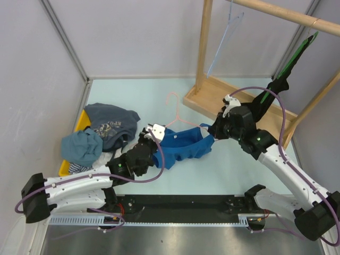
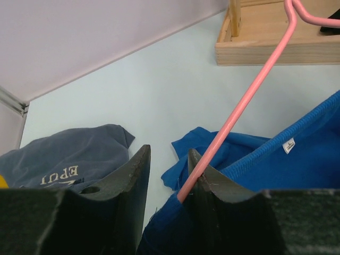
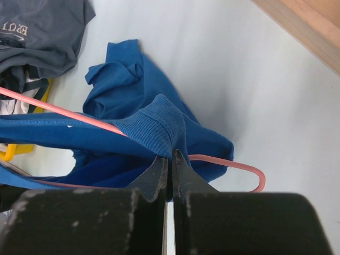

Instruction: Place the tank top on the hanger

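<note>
Blue tank top (image 3: 133, 79) clamped in right gripper (image 3: 169, 156), pink hanger (image 2: 249, 90) threaded inside — left gripper (image 2: 169, 154) closed on both

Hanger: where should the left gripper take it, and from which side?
Probably the bare straight wire of the hanger just above the tank top, jaws across it. Come from the left gripper side: lower down the wire is buried in fabric, and the right gripper pinches cloth opposite.
</note>
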You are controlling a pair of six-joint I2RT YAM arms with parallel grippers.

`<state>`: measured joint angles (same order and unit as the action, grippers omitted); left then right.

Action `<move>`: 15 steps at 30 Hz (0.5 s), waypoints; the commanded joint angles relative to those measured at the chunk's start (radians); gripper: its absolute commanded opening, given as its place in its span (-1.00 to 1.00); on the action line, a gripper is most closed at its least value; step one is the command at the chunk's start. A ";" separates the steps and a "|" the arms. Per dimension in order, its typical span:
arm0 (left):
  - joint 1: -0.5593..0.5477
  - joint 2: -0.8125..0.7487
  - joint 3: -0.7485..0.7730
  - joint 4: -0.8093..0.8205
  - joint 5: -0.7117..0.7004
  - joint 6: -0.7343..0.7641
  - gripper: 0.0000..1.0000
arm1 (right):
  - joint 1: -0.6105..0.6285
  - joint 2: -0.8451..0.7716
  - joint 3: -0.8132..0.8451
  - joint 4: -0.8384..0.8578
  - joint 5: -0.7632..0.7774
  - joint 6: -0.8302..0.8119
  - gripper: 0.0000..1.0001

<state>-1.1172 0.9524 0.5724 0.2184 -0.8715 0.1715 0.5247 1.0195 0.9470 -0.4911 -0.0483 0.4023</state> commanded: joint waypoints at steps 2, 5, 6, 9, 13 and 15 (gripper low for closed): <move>-0.009 -0.057 -0.009 0.062 -0.029 -0.084 -1.00 | 0.017 -0.013 0.030 0.034 -0.019 0.015 -0.98; -0.009 -0.047 -0.016 0.067 -0.023 -0.076 -1.00 | 0.018 -0.035 0.033 0.051 -0.065 0.006 -0.71; -0.009 -0.046 -0.019 0.073 -0.021 -0.076 -1.00 | 0.020 -0.039 0.036 0.052 -0.106 -0.006 -0.64; -0.009 -0.041 -0.031 0.099 -0.017 -0.083 -1.00 | 0.021 -0.052 0.049 0.043 -0.200 -0.034 -0.24; -0.007 -0.027 -0.034 0.118 -0.008 -0.073 -1.00 | 0.020 -0.087 0.059 0.013 -0.240 -0.077 0.45; -0.007 -0.012 -0.029 0.113 0.000 -0.072 -1.00 | 0.018 -0.107 0.064 -0.003 -0.254 -0.092 0.57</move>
<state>-1.1198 0.9295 0.5327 0.2504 -0.8795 0.1307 0.5396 0.9630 0.9531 -0.4797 -0.2253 0.3634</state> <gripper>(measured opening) 0.379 0.734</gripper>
